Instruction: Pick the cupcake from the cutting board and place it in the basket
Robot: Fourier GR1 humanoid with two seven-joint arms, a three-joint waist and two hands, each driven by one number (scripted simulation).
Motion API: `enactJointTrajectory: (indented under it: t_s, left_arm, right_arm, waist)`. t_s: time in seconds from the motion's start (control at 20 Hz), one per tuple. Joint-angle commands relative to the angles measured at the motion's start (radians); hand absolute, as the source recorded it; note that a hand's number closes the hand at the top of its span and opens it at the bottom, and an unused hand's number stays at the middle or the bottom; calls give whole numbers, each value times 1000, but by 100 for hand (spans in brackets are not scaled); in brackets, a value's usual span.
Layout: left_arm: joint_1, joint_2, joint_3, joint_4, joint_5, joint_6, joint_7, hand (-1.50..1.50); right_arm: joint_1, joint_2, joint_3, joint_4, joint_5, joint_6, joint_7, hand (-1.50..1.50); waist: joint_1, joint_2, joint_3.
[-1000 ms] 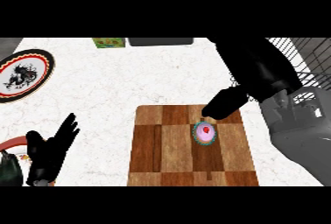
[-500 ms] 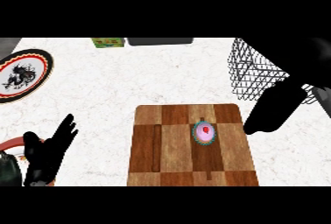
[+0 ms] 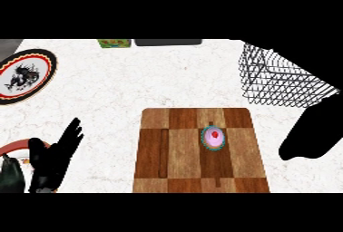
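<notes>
The cupcake [image 3: 213,137] stands upright on the cutting board [image 3: 171,149], a bit toward the board's 3 o'clock side. It has pink icing and 1 red dot on top. Nothing touches it, so I think the picking up is not done yet.

The right hand [image 3: 311,133] is a dark shape at 3 o'clock from the cupcake. It is past the board's edge and apart from the cupcake. I see nothing in it. I cannot tell if it is open or closed. I think it is there because it is the hand nearest to both the cupcake and the basket.

The basket [image 3: 278,84] is made of dark wire. It stands near the board, at 1 o'clock from it. That looks like a short trip for the cupcake.

The left hand [image 3: 57,156] rests at 8 o'clock in the view. Its fingers are straight and apart, and it holds nothing.

The counter [image 3: 107,104] is white with faint grey marks. There are 2 plates on it. A round plate [image 3: 25,74] with a black picture lies at 10 o'clock. A red-rimmed plate [image 3: 15,147] peeks in just beside the left hand. At 12 o'clock, by the far edge, are a green box [image 3: 115,43] and a dark flat thing [image 3: 167,42].
</notes>
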Motion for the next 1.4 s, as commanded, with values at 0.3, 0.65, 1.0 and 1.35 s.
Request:
enactJointTrajectory:
  t_s: [0.3, 0.65, 1.0, 1.35]
  left_arm:
    - [69, 3, -21, 81, -10, -37, 45, 0]
    - [28, -31, -37, 82, -38, -8, 70, 0]
    - [47, 8, 5, 74, -15, -56, 71, 0]
    - [39, -23, 0, 98, -39, -43, 61, 0]
  right_arm:
    - [87, 48, 65, -93, 76, -103, 122, -150]
    - [184, 80, 164, -90, 229, -112, 91, -150]
    - [297, 87, 187, -86, 317, -134, 20, -150]
    - [411, 162, 268, -50, 508, -220, -81, -150]
  waist:
    - [25, 17, -11]
    - [24, 19, -10]
    - [27, 19, -10]
    - [28, 22, -9]
